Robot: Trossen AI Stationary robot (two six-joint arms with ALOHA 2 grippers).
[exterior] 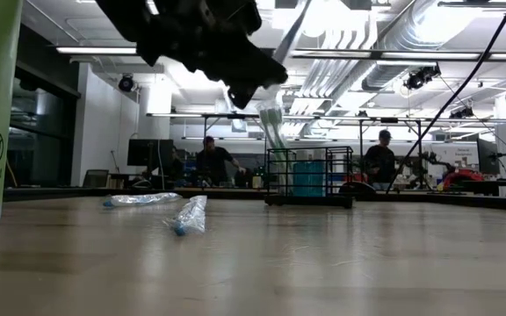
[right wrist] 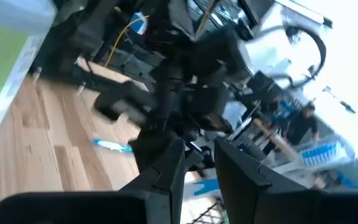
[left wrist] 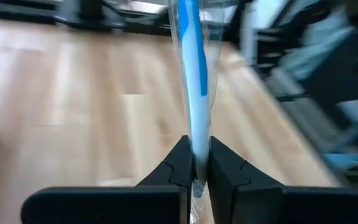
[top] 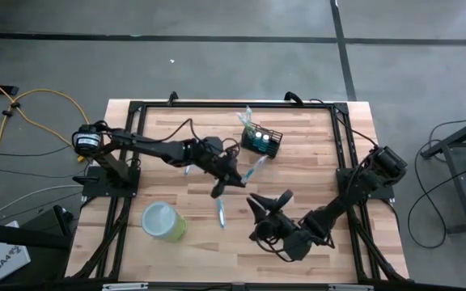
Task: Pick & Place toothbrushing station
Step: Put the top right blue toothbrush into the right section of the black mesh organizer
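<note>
The left hand (top: 235, 176), at frame centre in the high view, is clamped on a wrapped blue toothbrush (left wrist: 191, 81) held above the desk (top: 298, 174). The toothbrushing station (top: 263, 141), a black wire basket, stands just upper right of that hand. The right hand (top: 267, 203), lower right of centre, has its fingers apart, holding nothing.

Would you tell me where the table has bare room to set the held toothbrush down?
Free: the strip between the black wire basket and the right gripper, and the far-left corner. Crowded: mid-table, where the left gripper holds a wrapped toothbrush above another, beside the green cup.
</note>
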